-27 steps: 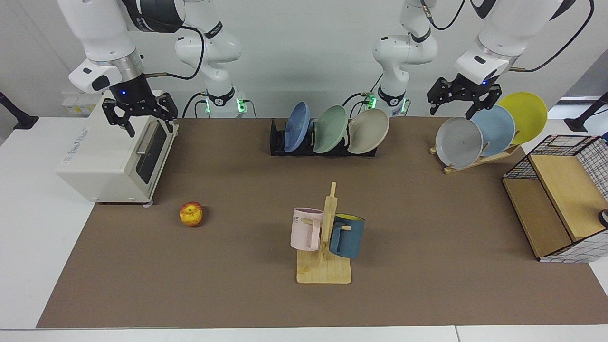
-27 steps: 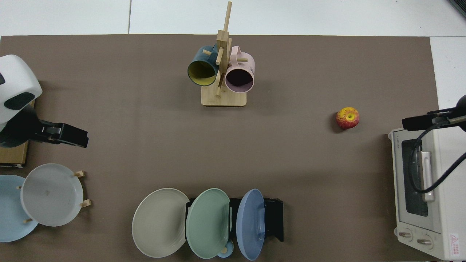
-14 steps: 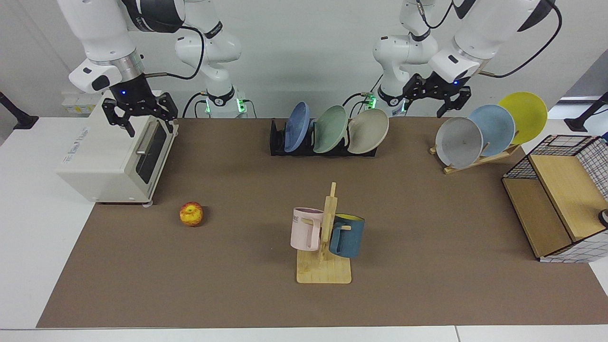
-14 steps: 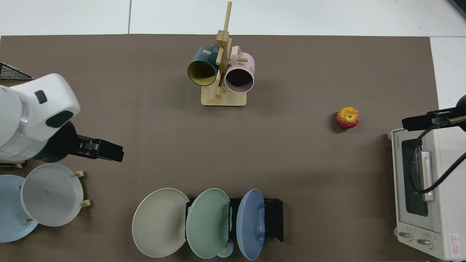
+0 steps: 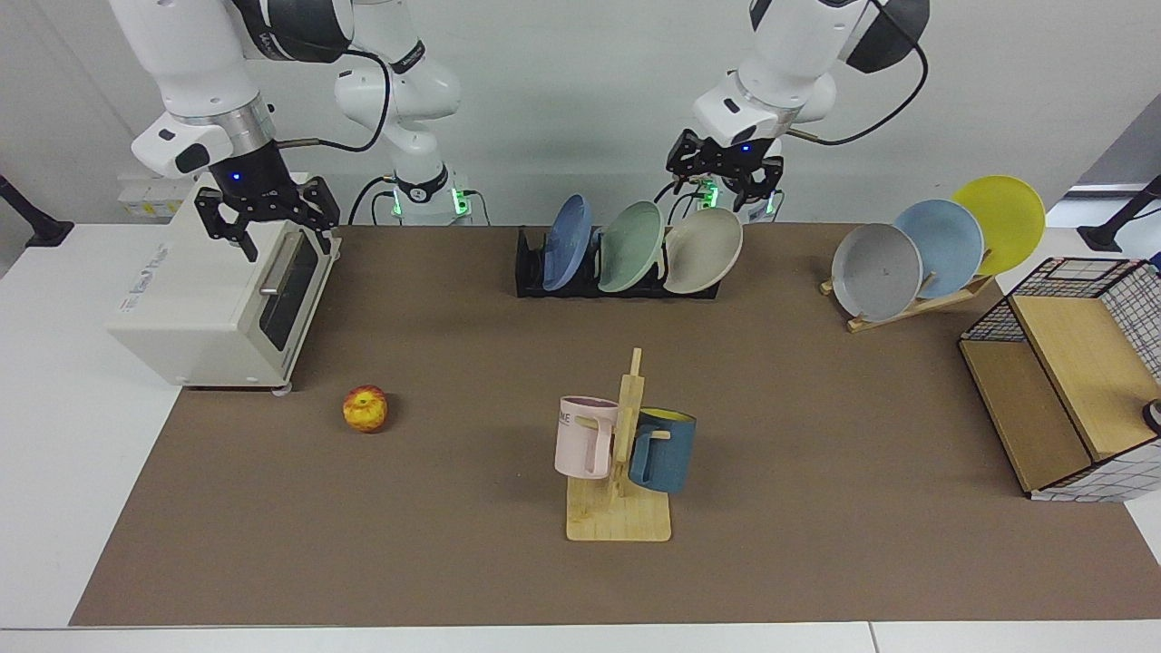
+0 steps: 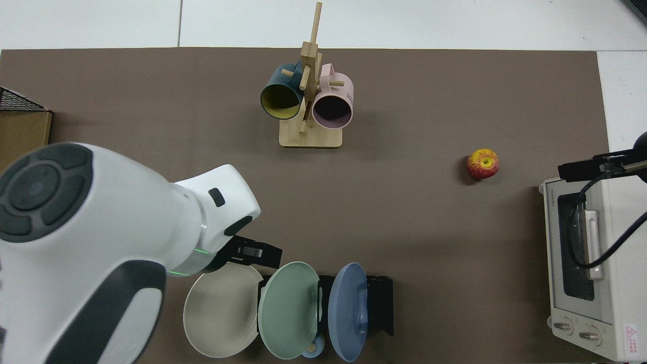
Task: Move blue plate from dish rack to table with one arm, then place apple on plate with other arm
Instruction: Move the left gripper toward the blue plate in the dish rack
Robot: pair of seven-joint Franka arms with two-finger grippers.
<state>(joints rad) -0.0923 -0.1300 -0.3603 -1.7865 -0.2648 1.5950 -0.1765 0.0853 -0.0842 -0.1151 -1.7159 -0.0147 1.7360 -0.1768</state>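
**Left arm closes on dish rack, plate not yet lifted**

Above the black dish rack (image 5: 617, 272) at the far edge of the table (image 5: 816, 435), the left gripper (image 5: 726, 178) hangs over the beige plate (image 5: 703, 249), fingers spread and holding nothing. The blue plate (image 5: 567, 241) stands on edge in the slot at the rack's other end, with a sage-green plate (image 5: 630, 246) between it and the beige one (three plates lean close together, rims nearly overlapping in the top view). The right gripper (image 5: 265, 218) waits over the toaster oven (image 5: 218, 295), its fingers likewise parted and empty. The apple (image 5: 365, 408) lies on the table near the oven, well apart from the rack.

The likely trouble is one of aim: the left gripper must pass two wrong plates to reach the blue one, and a low path could knock them or tip them from their slots. A grip on the thin rim may also slip as the plate is drawn out.
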